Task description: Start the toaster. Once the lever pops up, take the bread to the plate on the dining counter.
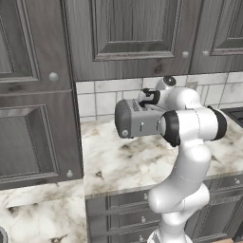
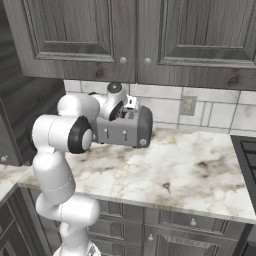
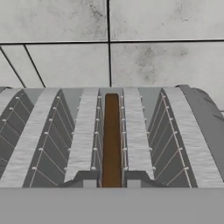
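The gray toaster (image 1: 135,121) (image 2: 125,131) stands on the marble worktop against the tiled wall. My gripper (image 1: 150,97) (image 2: 122,113) reaches down onto its top from above. In the hand view the toaster's slots (image 3: 43,140) run away from me, and the brown bread (image 3: 112,140) stands on edge in the middle slot. My gripper (image 3: 112,180) is shut on the bread's near end, with one dark fingertip (image 3: 89,178) on each side of it. The plate and the dining counter are out of view.
The marble worktop (image 1: 123,161) (image 2: 190,170) stretches to both sides of the toaster. Dark wall cabinets (image 2: 150,35) hang low above it. A tall cabinet (image 1: 33,118) bounds the left, and a stove edge (image 2: 247,150) the right. A wall outlet (image 2: 188,105) sits behind.
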Available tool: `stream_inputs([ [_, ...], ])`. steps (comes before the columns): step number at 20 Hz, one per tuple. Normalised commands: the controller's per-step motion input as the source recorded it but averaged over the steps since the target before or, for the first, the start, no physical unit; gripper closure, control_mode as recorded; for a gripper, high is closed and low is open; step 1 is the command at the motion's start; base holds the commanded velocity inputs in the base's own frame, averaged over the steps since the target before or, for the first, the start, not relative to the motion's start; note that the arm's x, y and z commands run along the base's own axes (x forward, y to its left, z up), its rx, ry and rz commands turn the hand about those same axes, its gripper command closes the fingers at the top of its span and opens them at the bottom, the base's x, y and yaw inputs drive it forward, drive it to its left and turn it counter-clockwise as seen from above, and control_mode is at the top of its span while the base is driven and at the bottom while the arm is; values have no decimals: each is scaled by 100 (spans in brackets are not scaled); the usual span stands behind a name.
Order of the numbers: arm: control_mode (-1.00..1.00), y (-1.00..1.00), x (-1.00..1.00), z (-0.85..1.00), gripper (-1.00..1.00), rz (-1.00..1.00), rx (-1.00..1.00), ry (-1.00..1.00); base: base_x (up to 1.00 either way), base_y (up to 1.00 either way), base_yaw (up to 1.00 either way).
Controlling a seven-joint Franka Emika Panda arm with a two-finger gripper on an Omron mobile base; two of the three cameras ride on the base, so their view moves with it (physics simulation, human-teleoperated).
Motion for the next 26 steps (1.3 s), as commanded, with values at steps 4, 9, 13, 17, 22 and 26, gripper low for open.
stream_inputs([
  [4,-100,0,0,0,100,0,0,-17,0,0,0],
  [9,-100,0,-1,4,100,0,0,-18,0,0,0],
  [13,-100,0,-2,40,100,0,0,-5,0,0,0],
  [17,-100,-2,-14,52,100,0,0,0,0,0,0],
  [22,-100,-4,-29,64,100,-1,0,0,0,0,0],
  [26,-100,0,-45,51,100,-4,0,0,0,0,0],
])
